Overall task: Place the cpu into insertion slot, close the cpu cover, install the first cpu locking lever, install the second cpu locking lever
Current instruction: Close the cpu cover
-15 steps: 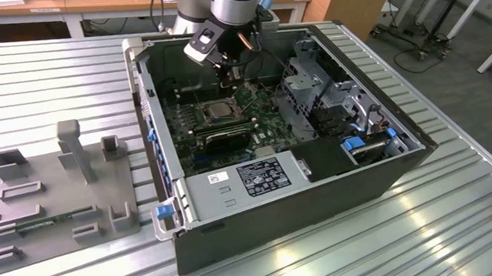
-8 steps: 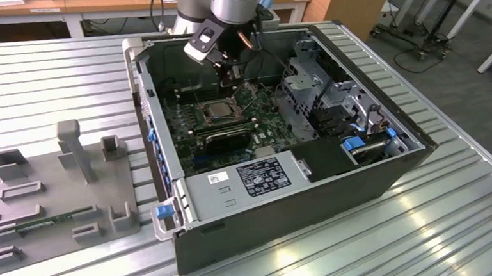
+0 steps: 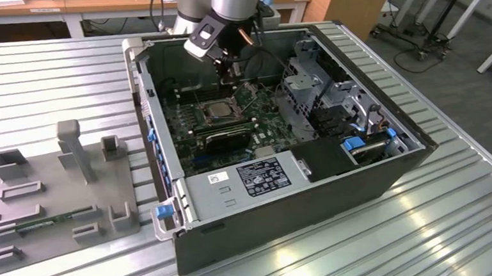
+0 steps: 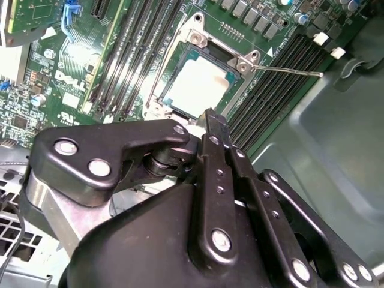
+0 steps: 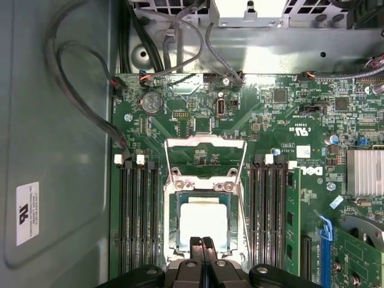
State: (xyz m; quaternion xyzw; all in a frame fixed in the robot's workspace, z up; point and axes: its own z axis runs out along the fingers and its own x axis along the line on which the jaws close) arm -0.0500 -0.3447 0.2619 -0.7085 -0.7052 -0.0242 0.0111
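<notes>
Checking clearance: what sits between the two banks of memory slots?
The insertion slot holding the cpu, with the gripper at the cpu's edge, as the first wrist view shows.

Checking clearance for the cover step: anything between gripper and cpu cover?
Nothing visible blocks it. The gripper hangs at the edge of the insertion slot; the cpu lies flat in it, the open cpu cover just beyond.

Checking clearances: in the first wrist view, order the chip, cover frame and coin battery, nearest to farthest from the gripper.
1. Chip, just ahead of the gripper.
2. Cover frame, standing open beyond the chip.
3. Coin battery, farthest, past the frame's far corner.
</notes>
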